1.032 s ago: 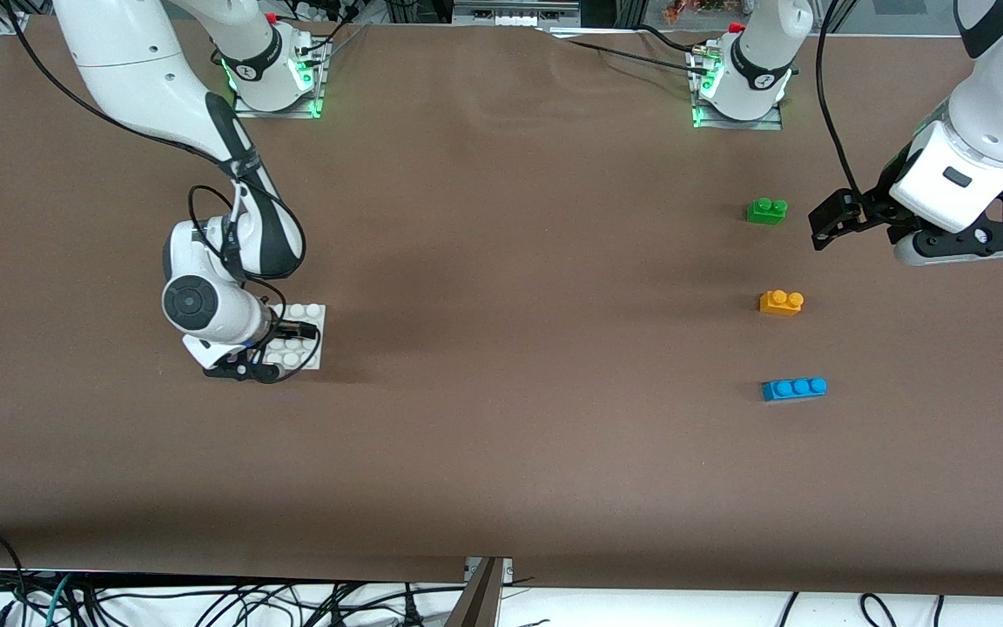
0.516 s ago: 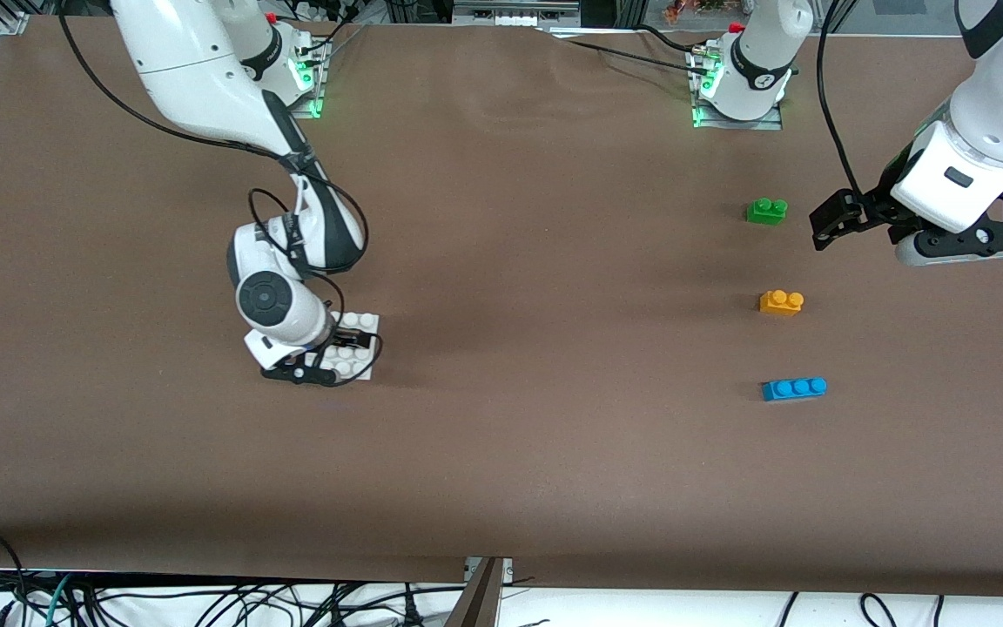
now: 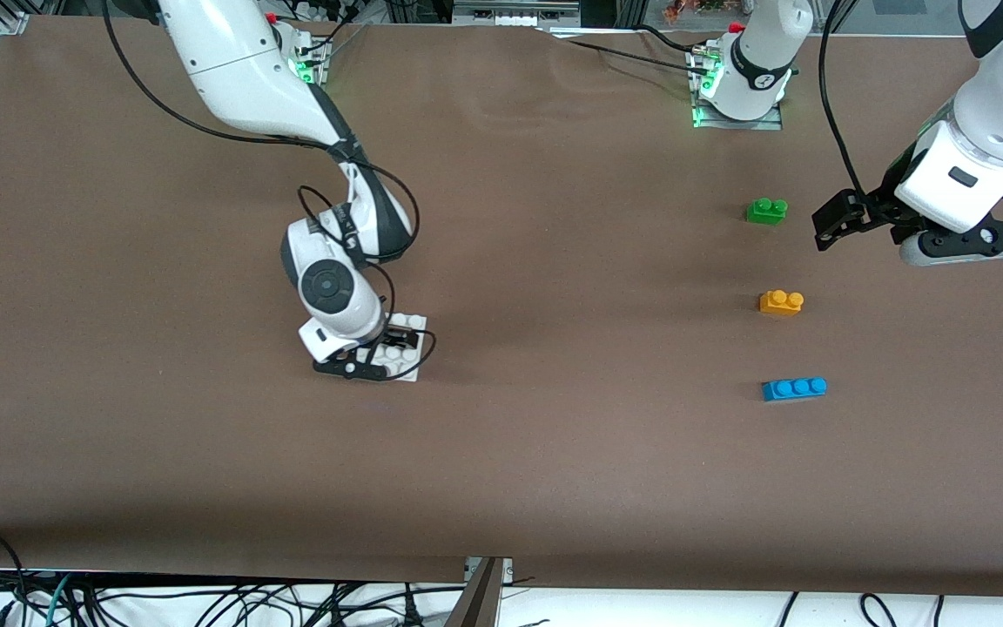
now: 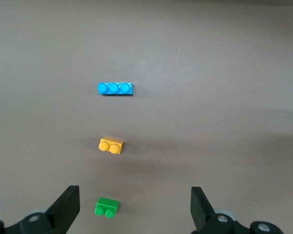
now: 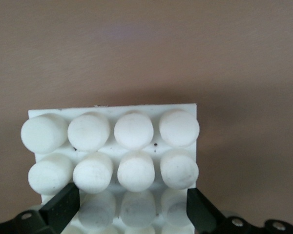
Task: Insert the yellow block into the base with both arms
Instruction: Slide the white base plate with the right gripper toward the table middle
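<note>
The yellow block [image 3: 781, 302] lies on the bench right of the frame's centre, between a green brick [image 3: 766, 211] above and a blue brick [image 3: 794, 388] below, its long axis across the frame. The left gripper [image 3: 825, 225], fingers wide apart and empty, hangs just up and right of it, much the nearer. The right gripper [image 3: 397, 341], left of centre, is clamped on the base [image 3: 407, 359], well apart from the block.

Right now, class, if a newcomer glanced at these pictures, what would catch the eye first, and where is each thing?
First, the right tool, clamped on the white base near the table's middle. Next, three bright bricks lined up toward the left arm's end: the green brick farthest from the front camera, the yellow block in the middle, the blue brick nearest. The left tool hangs open beside the green brick.
</note>
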`<state>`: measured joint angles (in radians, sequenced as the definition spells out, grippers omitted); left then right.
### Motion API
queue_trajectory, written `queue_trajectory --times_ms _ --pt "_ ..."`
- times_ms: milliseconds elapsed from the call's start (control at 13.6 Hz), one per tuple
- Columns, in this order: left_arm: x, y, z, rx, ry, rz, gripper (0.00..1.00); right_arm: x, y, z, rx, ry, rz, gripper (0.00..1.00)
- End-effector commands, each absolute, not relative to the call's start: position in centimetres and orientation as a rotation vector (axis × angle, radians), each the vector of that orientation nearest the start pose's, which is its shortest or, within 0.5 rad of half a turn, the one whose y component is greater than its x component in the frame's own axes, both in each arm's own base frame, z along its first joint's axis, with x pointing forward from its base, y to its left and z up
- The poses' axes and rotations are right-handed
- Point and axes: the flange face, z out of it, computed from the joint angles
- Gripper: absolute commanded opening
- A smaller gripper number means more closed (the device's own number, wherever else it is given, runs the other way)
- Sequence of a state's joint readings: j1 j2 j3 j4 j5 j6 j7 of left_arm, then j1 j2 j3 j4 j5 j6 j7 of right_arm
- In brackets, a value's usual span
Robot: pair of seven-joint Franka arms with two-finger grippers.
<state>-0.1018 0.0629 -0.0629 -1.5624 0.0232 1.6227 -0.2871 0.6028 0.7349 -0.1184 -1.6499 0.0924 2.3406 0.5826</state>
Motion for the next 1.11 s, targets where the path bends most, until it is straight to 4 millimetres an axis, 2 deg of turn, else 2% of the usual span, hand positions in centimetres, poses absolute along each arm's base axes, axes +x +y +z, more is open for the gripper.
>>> queue_trajectory --times_ms 0,147,442,590,811,1032 --pt "56.8 -9.1 60.6 -3.105 -0.189 -0.007 1.0 58.7 36.4 17.3 -3.141 0.222 0.031 1.0" --pt "56.8 -9.1 60.6 -3.105 -0.189 -0.007 1.0 57.6 38.7 17.5 -3.117 0.229 0.044 1.0" --pt "56.8 -9.1 60.6 -3.105 -0.189 -0.007 1.0 56.8 41.5 17.9 -3.093 0.204 0.038 1.0" --pt "56.8 -9.1 60.6 -3.105 -0.189 -0.007 1.0 56.0 43.7 18.4 -3.083 0.21 0.019 1.0" --pt "56.8 -8.9 60.6 -3.104 -0.194 -0.007 1.0 55.7 45.5 18.9 -3.07 0.189 -0.006 1.0" --pt "56.8 -9.0 60.6 -3.105 -0.192 -0.007 1.0 55.4 46.4 19.1 -3.066 0.165 -0.014 1.0"
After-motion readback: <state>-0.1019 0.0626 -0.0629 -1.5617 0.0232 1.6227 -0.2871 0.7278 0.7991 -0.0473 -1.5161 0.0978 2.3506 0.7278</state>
